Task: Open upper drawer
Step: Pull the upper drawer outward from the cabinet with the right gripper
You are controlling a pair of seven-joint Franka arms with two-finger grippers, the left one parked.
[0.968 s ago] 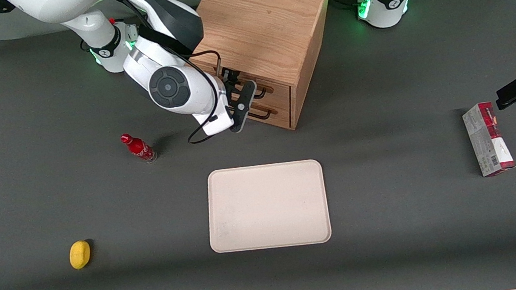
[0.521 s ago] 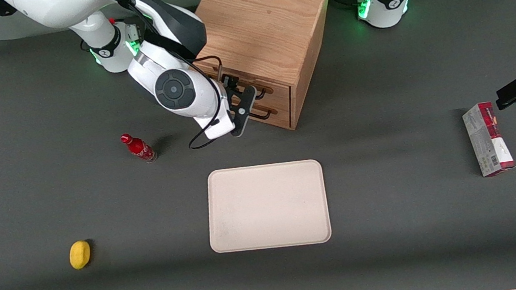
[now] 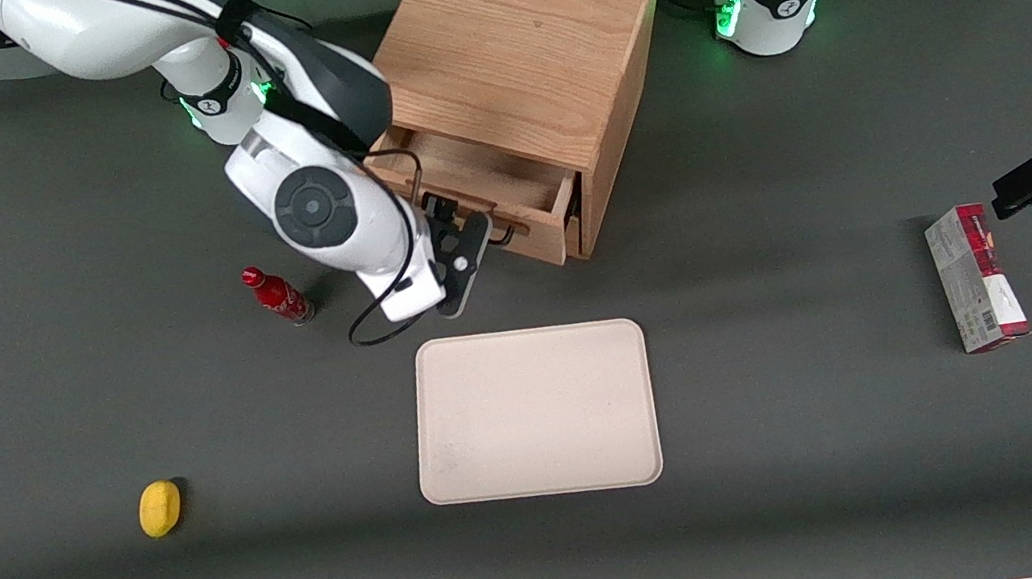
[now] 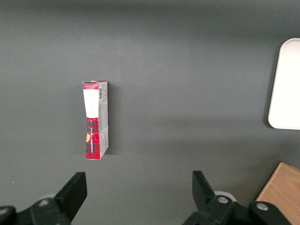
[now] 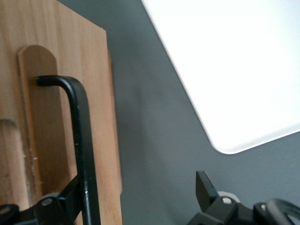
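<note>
The oak cabinet (image 3: 521,36) stands at the back of the table. Its upper drawer (image 3: 475,179) is pulled partway out toward the front camera, with its inside showing. My right gripper (image 3: 467,239) is at the drawer's front panel, by the black wire handle (image 3: 504,233). In the right wrist view the gripper (image 5: 138,190) is open, its fingers wide apart. One finger (image 5: 70,197) sits against the handle's bar (image 5: 83,154) on the drawer-front side; the other finger (image 5: 204,186) hangs free over the table. The lower drawer is hidden under the upper one.
A beige tray (image 3: 533,413) lies nearer the front camera than the cabinet; it also shows in the right wrist view (image 5: 225,61). A red bottle (image 3: 277,296) stands beside my arm. A yellow object (image 3: 160,507) and a red-and-white box (image 3: 976,277) lie farther off.
The upper drawer has slid out of the cabinet toward the front camera. My gripper and forearm moved the same way with the handle.
</note>
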